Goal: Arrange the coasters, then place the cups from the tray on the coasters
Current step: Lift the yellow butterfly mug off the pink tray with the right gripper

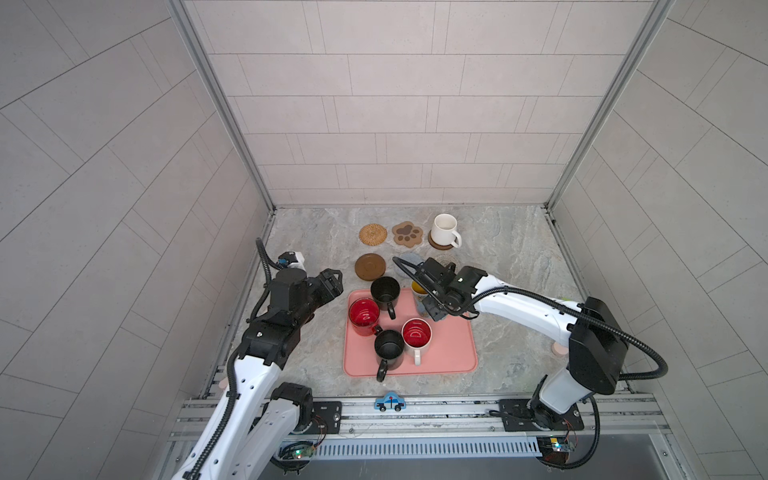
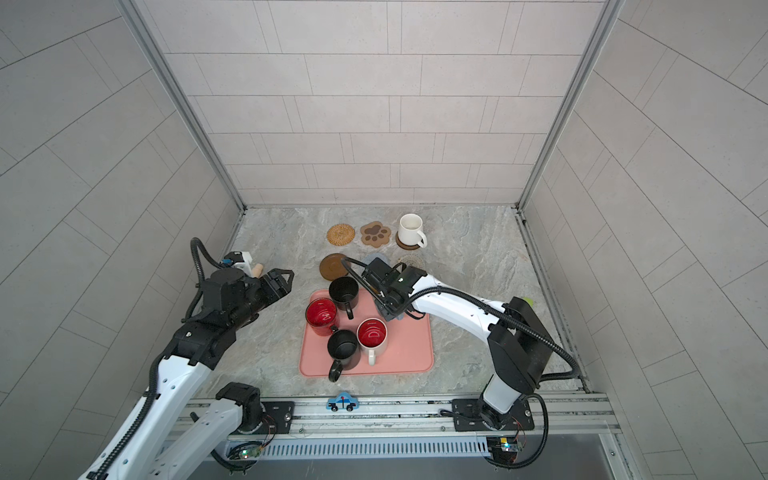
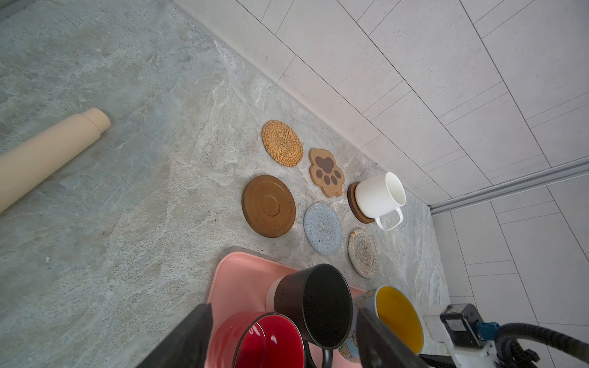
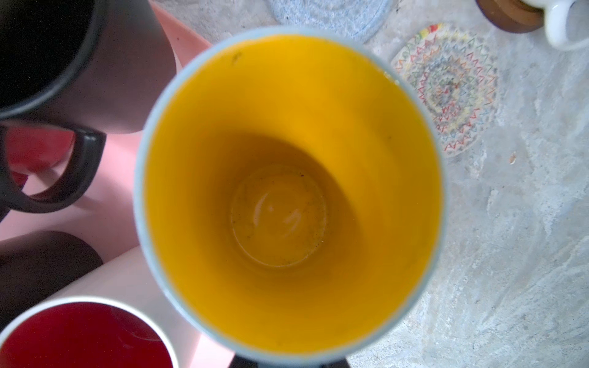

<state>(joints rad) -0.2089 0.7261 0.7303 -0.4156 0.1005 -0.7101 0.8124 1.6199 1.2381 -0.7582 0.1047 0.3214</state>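
My right gripper (image 1: 432, 308) is shut on the handle side of the blue cup with a yellow inside (image 4: 287, 191), at the far right corner of the pink tray (image 1: 451, 353). Whether its base touches the tray is hidden. Two black cups (image 1: 385, 291) (image 1: 389, 349), a red cup (image 1: 364, 316) and a white cup with a red inside (image 1: 417, 336) stand on the tray. A cream-white cup (image 1: 444, 227) stands on a dark wooden coaster (image 1: 438, 245). Bare coasters: rattan (image 1: 372, 234), paw (image 1: 407, 233), brown wooden (image 1: 370, 266), grey-blue (image 3: 322, 228), cream crochet (image 3: 363, 253). My left gripper (image 1: 334, 282) hangs open left of the tray.
A beige cylinder (image 3: 51, 149) lies on the marble at the far left. A blue toy car (image 1: 390, 402) sits on the front rail. A small pink puck (image 1: 559, 349) lies beside the right arm. Tiled walls close in three sides.
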